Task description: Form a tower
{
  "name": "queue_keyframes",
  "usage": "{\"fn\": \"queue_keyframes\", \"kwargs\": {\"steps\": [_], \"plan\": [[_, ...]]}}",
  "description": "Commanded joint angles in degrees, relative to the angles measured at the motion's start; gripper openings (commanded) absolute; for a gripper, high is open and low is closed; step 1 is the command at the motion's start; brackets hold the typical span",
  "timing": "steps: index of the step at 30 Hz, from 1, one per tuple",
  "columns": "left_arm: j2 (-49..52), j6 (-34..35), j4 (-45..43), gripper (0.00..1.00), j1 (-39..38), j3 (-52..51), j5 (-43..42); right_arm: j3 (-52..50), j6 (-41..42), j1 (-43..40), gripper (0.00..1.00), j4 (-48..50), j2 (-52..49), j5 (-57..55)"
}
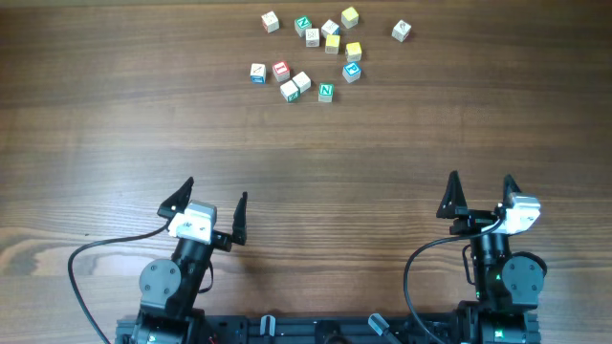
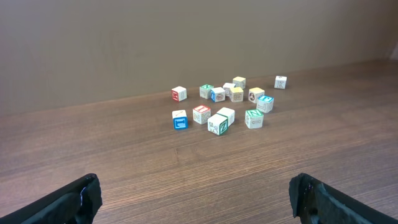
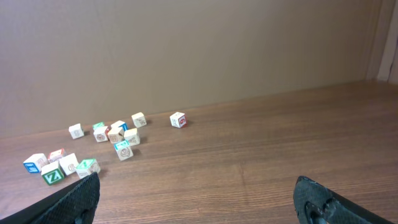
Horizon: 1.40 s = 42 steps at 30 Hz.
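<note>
While none rests on another, fourteen small alphabet cubes [image 1: 333, 43] lie scattered singly on the far part of the desk [image 1: 115, 115], so no tower is begun. Nine form a loose far group, and one of these [image 1: 402, 32] sits apart on the right. The other five make a nearer ragged row, with a blue-faced cube [image 1: 258, 73] at its left end and a green-lettered one [image 1: 326, 92] at its right. Their faces show red, blue, green and yellow. Two arms stand at the near edge, well apart from the cubes. The left end effector [image 1: 217, 187] has its two fingers [image 2: 81, 199] spread wide and holds nothing. The right end effector [image 1: 480, 177] is likewise spread wide and empty, its fingers [image 3: 317, 199] dark at the bottom of the wrist view. Two black cables [image 1: 81, 263] loop beside the arm bases, one for each. The desk is dark brown wood grain, and behind it rises a plain tan wall [image 2: 186, 37].
</note>
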<state>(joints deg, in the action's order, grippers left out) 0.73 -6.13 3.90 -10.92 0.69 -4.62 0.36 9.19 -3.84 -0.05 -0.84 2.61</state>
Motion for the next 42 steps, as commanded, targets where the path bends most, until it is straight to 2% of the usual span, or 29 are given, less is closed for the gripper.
{"fn": "queue_keyframes", "kwargs": {"steps": [1,9,12,15,21,24,27,29,38,42], "plan": [[-0.3,0.6,0.0,1.00,0.1,-0.3,-0.7,-0.1,0.0,0.2,0.99,0.1,0.0,0.9],[-0.3,0.6,0.0,1.00,0.1,-0.3,-0.7,-0.1,0.0,0.2,1.00,0.1,0.0,0.9],[-0.1,2.4,4.1,1.00,0.1,4.8,-1.3,-0.1,0.0,0.2,1.00,0.1,0.0,0.9],[4.5,2.4,11.3,1.00,0.1,13.8,-1.4,-0.1,0.0,0.2,1.00,0.1,0.0,0.9],[38.7,4.0,25.1,1.00,0.1,49.8,-3.3,-0.1,0.0,0.2,1.00,0.1,0.0,0.9],[66.6,4.0,40.5,1.00,0.1,79.4,-3.5,-0.1,-0.1,0.2,1.00,0.1,0.0,0.9],[87.6,4.0,50.2,1.00,0.0,101.9,-5.8,-0.1,0.0,0.2,1.00,0.1,0.0,0.9],[96.5,4.0,47.2,1.00,0.1,106.5,-6.3,-0.1,-0.1,0.2,1.00,0.1,0.0,0.9],[123.3,3.4,26.4,1.00,0.3,106.5,-5.6,-0.1,0.0,0.2,1.00,0.1,0.0,0.9],[129.6,3.4,26.3,1.00,1.3,106.5,2.8,-0.1,0.0,0.2,1.00,0.1,0.0,0.9]]}}
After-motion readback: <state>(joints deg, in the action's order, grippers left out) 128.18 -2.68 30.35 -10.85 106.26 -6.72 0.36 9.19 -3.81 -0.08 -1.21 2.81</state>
